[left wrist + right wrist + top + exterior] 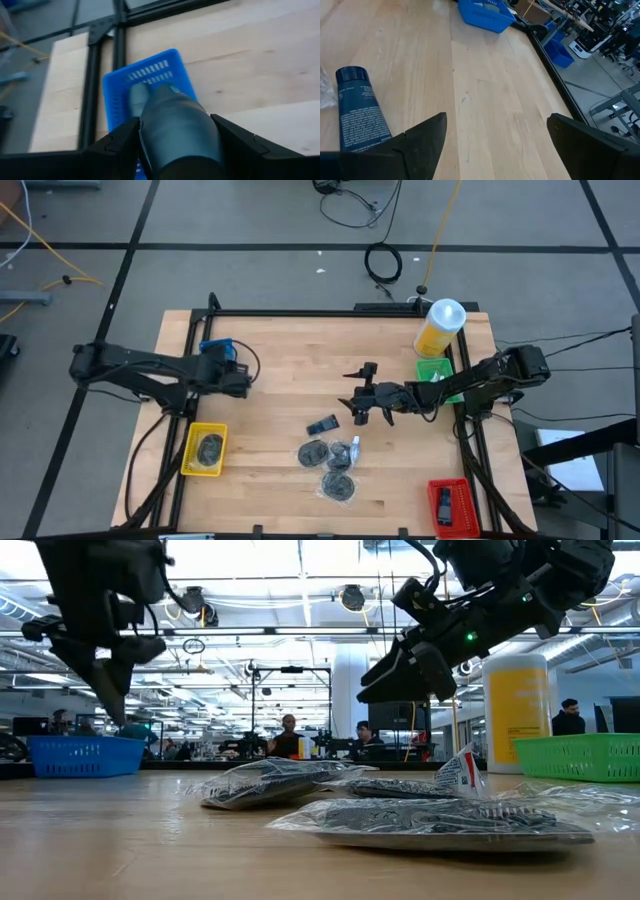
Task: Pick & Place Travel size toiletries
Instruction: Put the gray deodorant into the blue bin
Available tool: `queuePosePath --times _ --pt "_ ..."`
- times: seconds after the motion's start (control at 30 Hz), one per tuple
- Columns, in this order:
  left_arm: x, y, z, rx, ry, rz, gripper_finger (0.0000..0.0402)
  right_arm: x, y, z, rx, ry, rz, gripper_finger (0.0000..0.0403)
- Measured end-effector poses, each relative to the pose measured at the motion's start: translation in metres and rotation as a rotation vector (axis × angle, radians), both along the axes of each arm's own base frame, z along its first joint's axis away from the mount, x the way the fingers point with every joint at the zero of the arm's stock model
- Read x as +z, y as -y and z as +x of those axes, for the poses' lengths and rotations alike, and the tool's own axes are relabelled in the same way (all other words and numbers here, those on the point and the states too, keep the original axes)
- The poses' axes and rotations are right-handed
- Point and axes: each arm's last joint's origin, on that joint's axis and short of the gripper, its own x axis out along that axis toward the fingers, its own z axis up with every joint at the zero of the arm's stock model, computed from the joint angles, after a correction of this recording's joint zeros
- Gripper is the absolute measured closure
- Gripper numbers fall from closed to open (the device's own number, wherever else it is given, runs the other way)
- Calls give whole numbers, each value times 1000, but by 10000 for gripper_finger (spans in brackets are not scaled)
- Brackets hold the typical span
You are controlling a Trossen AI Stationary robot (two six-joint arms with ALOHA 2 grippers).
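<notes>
Your left gripper (172, 145) hangs right over the small blue slotted plastic basket (215, 347) at the table's left rear, its fingers clamped around a dark grey-blue travel tube (172, 127) whose flat end points down into the basket. The fingers (117, 145) press on either side of the tube's body, so it is held, not lying in the basket.

Your right gripper (362, 402) sits near the middle of the light wooden table (290, 395), fingers spread wide with nothing between them. In its wrist view, a second dark blue tube with white printing (359, 115) lies flat on the wood just beside one finger (417, 145), apart from it.

In front of the right gripper you have a cluster of clear plastic bags holding round dark bundles (330, 465), with a small toiletry (352, 446) at the cluster's right edge. One more such bag rests in the yellow basket (190, 452) at the front left. A green basket (432, 368) and a yellow bottle with a white cap (440, 328) stand at the rear right; a red basket (450, 505) sits at the front right.
</notes>
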Motion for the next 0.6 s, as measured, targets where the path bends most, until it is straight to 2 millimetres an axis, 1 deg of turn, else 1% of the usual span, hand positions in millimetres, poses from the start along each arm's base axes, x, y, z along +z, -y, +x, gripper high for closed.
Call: queuePosePath --times 0.27,0.6 --pt "-16 -17 8 94 -153 -9 191 0 0 0 0 -5 2 69" --pt "-25 -21 15 101 -185 -28 190 -1 0 0 0 -10 2 69"
